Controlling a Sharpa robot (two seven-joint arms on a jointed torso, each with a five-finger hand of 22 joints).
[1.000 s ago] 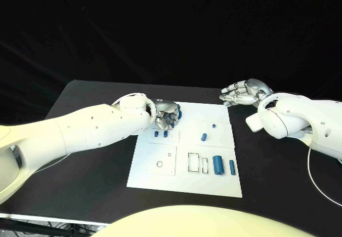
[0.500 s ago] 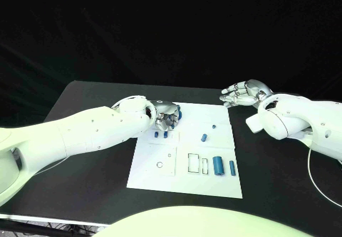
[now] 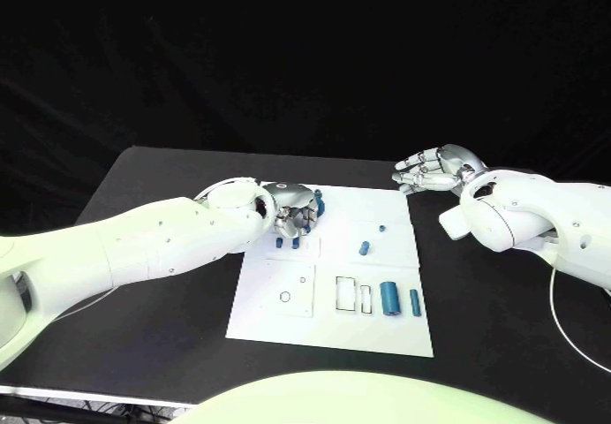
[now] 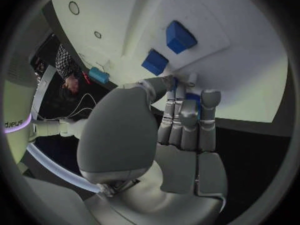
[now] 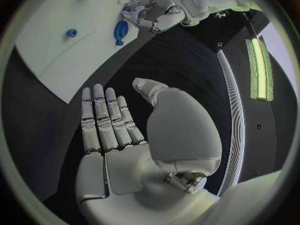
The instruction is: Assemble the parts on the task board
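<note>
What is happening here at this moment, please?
A robot with two arms is assembling small blue parts on a white task board on a black table. Its left hand is at the far left corner of the board, fingers closed round a blue part, just beyond two small blue blocks. Its right hand is open above the table beyond the board's far right corner, holding nothing. Other blue pieces lie on the board.

My left arm [image 3: 140, 243] reaches in over the table, and my left hand [image 3: 296, 210] points down with its fingers [image 4: 187, 120] curled close together around a small blue part [image 4: 195, 101]. My right arm [image 3: 541, 221] is bent at the far right side. My right hand [image 3: 433, 168] is raised, with its palm open and fingers [image 5: 103, 117] straight, holding nothing.
</note>
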